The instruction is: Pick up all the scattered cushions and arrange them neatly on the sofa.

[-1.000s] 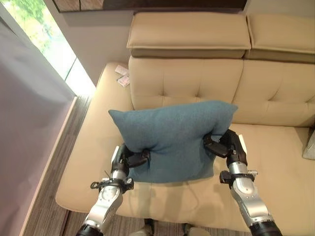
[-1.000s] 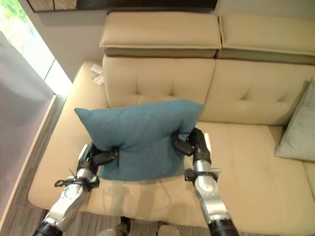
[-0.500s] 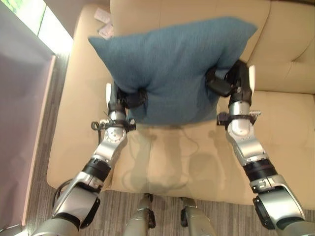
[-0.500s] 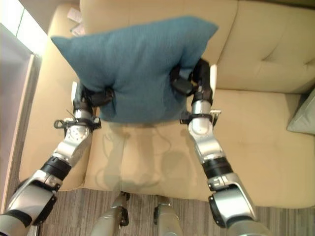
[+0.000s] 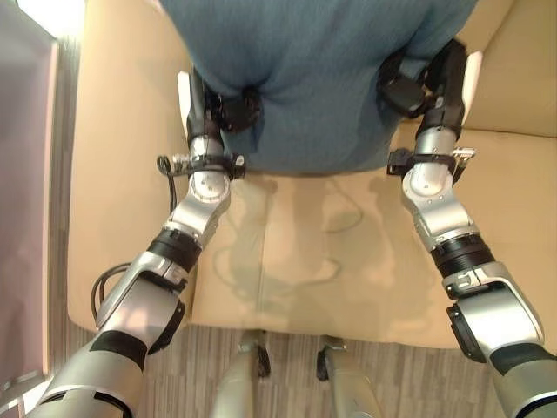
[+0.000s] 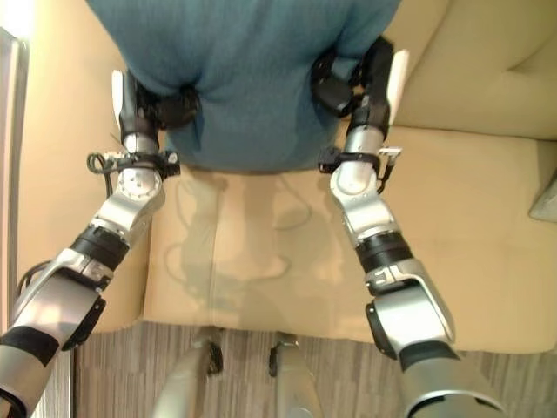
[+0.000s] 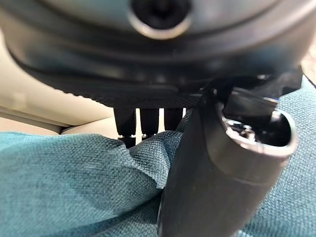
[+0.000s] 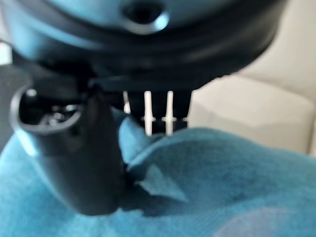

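Broadly, the beige sofa (image 5: 287,252) is stretching beneath both arms, its seat bare in front of the robot. Above it, the teal cushion (image 5: 318,78) is hanging in the air over the seat, its long axis running side to side and its broad face turned toward the camera. It is not yet resting against the backrest, so placing remains. Left hand (image 5: 228,109) and right hand (image 5: 409,87) are each pinching a side edge.
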{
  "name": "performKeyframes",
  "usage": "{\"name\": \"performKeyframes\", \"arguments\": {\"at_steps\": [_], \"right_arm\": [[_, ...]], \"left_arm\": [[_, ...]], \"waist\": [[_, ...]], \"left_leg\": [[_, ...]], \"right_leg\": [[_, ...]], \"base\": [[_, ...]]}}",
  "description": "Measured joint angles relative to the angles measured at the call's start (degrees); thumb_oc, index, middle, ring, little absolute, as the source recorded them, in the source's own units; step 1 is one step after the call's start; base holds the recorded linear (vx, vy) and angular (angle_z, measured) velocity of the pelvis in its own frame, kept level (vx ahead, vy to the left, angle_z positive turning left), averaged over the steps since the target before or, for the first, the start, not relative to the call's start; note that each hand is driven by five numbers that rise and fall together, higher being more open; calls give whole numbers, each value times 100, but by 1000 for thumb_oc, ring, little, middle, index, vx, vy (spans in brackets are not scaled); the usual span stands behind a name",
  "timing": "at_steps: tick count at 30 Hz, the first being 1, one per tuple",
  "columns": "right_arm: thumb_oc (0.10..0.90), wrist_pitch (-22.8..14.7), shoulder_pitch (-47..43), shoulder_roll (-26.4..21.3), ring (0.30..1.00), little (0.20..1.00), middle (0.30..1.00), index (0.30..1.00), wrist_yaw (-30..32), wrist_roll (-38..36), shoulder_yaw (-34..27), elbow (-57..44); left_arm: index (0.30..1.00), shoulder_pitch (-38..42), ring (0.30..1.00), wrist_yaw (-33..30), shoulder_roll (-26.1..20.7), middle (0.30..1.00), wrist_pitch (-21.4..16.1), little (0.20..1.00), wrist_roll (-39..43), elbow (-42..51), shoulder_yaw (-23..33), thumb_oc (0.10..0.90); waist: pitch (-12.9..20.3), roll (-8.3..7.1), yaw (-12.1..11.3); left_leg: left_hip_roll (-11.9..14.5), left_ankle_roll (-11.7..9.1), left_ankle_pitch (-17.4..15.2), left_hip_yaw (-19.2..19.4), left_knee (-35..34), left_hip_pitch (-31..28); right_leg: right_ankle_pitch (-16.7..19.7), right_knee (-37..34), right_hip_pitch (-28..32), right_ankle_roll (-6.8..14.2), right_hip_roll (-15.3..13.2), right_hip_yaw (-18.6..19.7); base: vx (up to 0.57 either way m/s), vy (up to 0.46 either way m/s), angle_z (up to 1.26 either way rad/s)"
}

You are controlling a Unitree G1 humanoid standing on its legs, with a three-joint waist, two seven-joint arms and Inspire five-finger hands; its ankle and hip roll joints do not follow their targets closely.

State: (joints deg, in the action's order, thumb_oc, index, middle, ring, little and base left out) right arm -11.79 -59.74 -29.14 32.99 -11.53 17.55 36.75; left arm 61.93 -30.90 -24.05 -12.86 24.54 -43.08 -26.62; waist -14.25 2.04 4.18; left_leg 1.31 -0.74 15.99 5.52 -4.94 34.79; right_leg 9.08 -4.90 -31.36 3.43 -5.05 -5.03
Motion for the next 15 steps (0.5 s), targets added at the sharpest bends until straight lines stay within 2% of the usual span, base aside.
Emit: {"name": "performKeyframes", "arguments": {"at_steps": [2, 3, 4, 5, 6, 7, 8, 9, 10, 12, 15], "right_arm": [[400, -117, -3, -27, 300, 300, 300, 300, 10, 8, -17, -11], [400, -148, -39, -43, 300, 300, 300, 300, 18, 17, -48, -8], [400, -182, -31, -42, 300, 300, 300, 300, 34, 32, -66, -13], [400, -195, -33, -41, 300, 300, 300, 300, 43, 36, -79, -18], [400, -215, -101, -53, 300, 300, 300, 300, 95, 99, -160, -108], [400, -223, -133, -32, 300, 300, 300, 300, 125, 134, -137, -150], [400, -225, -126, 50, 300, 300, 300, 300, 222, 159, -132, -160], [416, -218, -104, 64, 324, 324, 324, 324, 258, 174, -131, -161], [690, -208, -91, 79, 735, 735, 735, 735, 293, 290, -105, -170], [800, -203, -100, 32, 900, 900, 900, 900, 371, 541, -179, -188], [800, -144, -77, 42, 900, 900, 900, 900, 440, 737, -246, -180]], "left_arm": [[300, 125, 300, 1, -4, 300, -7, 300, -1, -22, -10, 400], [300, 165, 300, 1, 43, 300, -22, 300, -1, -61, -10, 400], [300, 180, 300, -4, 87, 300, -56, 300, -2, -117, -25, 400], [312, 195, 312, -4, 91, 312, -66, 312, -2, -128, -24, 408], [526, 305, 526, -4, 38, 526, -79, 526, -10, -129, -1, 551], [780, 348, 780, -2, 20, 780, -79, 780, -20, -126, 85, 720], [900, 365, 900, -5, -16, 900, -82, 900, -128, -131, 89, 800], [900, 342, 900, -20, -19, 900, -82, 900, -158, -142, 79, 800], [900, 329, 900, -51, -46, 900, -82, 900, -217, -188, 85, 800], [900, 443, 900, -91, -164, 900, -82, 900, -368, -194, 55, 800], [900, 440, 900, -70, -301, 900, -80, 900, -539, -200, -29, 800]], "waist": [[-22, 7, 43], [-83, 62, -2], [-98, 116, 34], [-96, 111, 55], [-101, 113, 78], [-138, 147, 48], [-180, 65, 132], [-183, 57, 104], [-153, 119, 1], [-163, 108, 55], [-163, 109, 65]], "left_leg": [[1, 32, 17, -143, -13, 89], [48, 77, 37, -207, -9, 82], [19, 76, 36, -308, -7, 81], [-21, 73, 34, -298, -8, 84], [-177, 66, 27, -275, -8, 178], [-162, 26, -2, -264, 148, 284], [-236, -56, -276, -252, 777, 771], [-204, -43, -96, -228, 552, 673], [-14, -54, 92, -201, 29, 345], [3, -56, 83, -226, -12, 423], [-13, -64, 76, -223, -13, 433]], "right_leg": [[-78, 292, -249, 98, -16, 12], [-342, 800, -624, 288, -12, 57], [-368, 681, -603, 395, -12, 68], [-292, 478, -502, 365, -40, 83], [-1, -47, -216, 142, -124, 142], [75, -41, -253, 115, -119, 125], [139, -38, -279, 97, -243, 86], [145, -33, -289, 107, -205, 78], [137, -36, -319, 114, -9, 133], [137, -37, -397, 114, 42, 123], [168, -39, -415, 151, 32, 129]], "base": [[-10, 0, -13], [-14, -6, -13], [-14, -6, -5], [-17, -8, 28], [7, 0, 22], [-13, -3, 36], [12, -1, 12], [-8, 0, -17], [-9, -1, -39], [-6, 0, -16], [-3, 0, 1]]}}
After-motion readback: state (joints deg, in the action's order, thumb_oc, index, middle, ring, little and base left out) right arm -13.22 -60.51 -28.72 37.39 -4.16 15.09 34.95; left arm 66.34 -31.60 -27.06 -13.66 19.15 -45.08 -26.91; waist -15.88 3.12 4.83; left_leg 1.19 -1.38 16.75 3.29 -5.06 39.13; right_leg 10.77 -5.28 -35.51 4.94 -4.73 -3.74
